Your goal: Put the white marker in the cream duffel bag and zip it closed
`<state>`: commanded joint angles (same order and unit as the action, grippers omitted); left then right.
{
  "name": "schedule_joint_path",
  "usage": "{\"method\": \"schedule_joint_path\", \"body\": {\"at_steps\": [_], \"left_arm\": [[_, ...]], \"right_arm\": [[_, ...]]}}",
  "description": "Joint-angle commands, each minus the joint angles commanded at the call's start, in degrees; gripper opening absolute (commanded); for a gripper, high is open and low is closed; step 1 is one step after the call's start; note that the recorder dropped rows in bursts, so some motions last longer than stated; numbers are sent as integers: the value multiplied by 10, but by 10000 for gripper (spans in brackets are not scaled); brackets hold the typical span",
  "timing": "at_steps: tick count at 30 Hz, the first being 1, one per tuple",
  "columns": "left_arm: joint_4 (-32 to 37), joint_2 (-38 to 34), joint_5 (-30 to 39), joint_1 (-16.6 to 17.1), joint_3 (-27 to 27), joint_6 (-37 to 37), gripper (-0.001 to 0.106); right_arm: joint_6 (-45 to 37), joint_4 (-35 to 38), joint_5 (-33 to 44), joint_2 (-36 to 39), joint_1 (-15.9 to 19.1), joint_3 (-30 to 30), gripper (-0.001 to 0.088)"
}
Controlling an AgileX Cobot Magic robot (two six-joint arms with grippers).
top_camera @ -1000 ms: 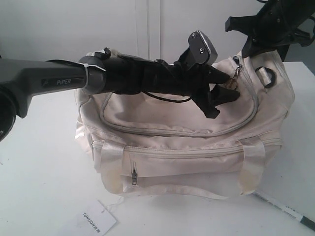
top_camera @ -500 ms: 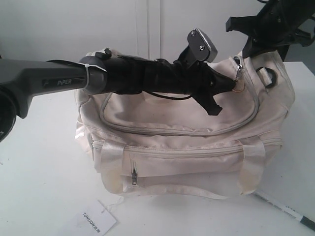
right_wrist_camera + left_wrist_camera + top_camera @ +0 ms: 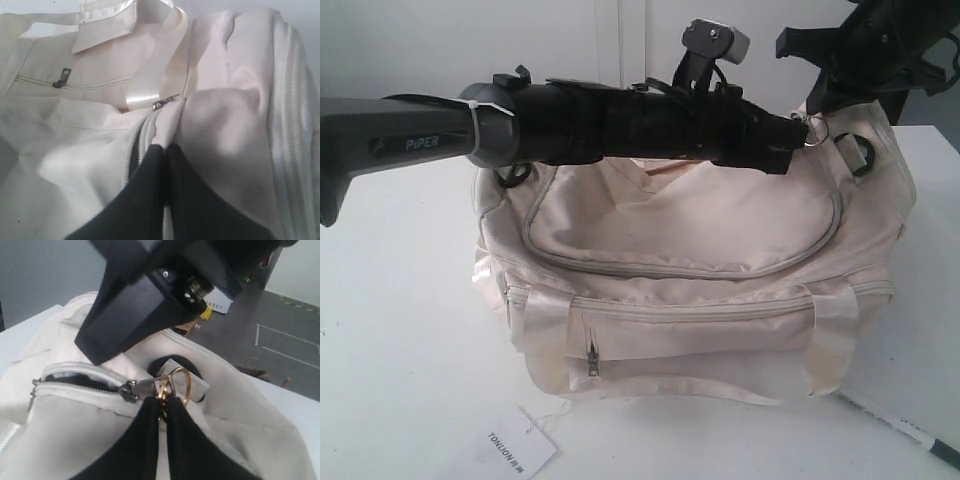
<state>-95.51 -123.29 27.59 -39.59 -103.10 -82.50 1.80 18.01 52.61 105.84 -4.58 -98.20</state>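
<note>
The cream duffel bag (image 3: 690, 290) stands on the white table. The white marker (image 3: 885, 422) lies on the table by the bag's front right corner, outside the bag. My left arm reaches across the bag's top to its right end. There my left gripper (image 3: 163, 400) is shut on the gold ring pull (image 3: 183, 385) of the top zipper. Beside the slider (image 3: 127, 390) a dark gap shows between the rows of teeth. My right gripper (image 3: 165, 146) is shut on a fold of the bag's fabric at the same end, next to the zipper.
A white paper tag (image 3: 510, 447) lies on the table in front of the bag's left corner. The front pocket's zip pull (image 3: 592, 362) hangs closed. The right arm (image 3: 865, 50) stands above the bag's right end, close to my left gripper.
My left gripper has risen and moved right with the ring pull, and its wrist has rolled so its camera now sits on top. The right arm and marker have stayed put.
</note>
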Motion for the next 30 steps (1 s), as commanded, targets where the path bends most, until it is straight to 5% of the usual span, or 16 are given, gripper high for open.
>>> {"method": "schedule_joint_path", "body": {"at_steps": [8,14,24,30], "left_arm": [[6,0,40,0,0,85,0],[71,0,64,0,0,149,0],[143,0,67,-35,0,169,0],[345,46,45,-56,0,269,0]], "right_arm": [[0,1,-2,0,0,0,0],[0,5,-1,0,0,0,0],[0,15,-1,0,0,0,0],[0,15,0,0,0,0,0]]}}
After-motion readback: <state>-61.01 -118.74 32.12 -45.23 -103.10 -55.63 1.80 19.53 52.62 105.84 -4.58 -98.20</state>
